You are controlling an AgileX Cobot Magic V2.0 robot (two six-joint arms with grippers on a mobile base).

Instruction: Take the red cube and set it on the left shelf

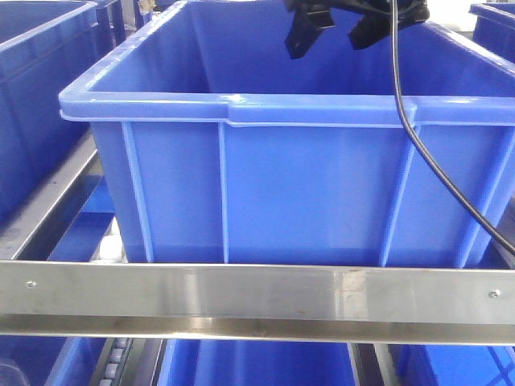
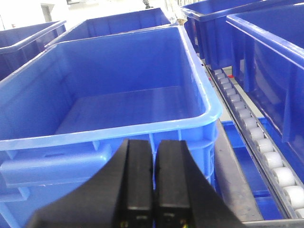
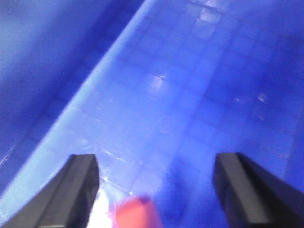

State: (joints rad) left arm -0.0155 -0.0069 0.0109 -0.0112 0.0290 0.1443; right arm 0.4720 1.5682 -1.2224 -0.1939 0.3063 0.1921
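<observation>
Red cube (image 3: 134,213) lies on the gridded floor of the blue crate (image 1: 306,197), blurred, at the bottom edge of my right wrist view, between my spread fingers and touching neither. My right gripper (image 3: 154,192) is released, jaws wide apart, hanging inside the crate; the front view shows it (image 1: 328,36) at the crate's top. My left gripper (image 2: 153,178) is clenched on nothing, pads pressed together, outside a crate's near wall. Left shelf's steel rail (image 1: 257,293) runs below, roller track (image 2: 259,137) alongside.
</observation>
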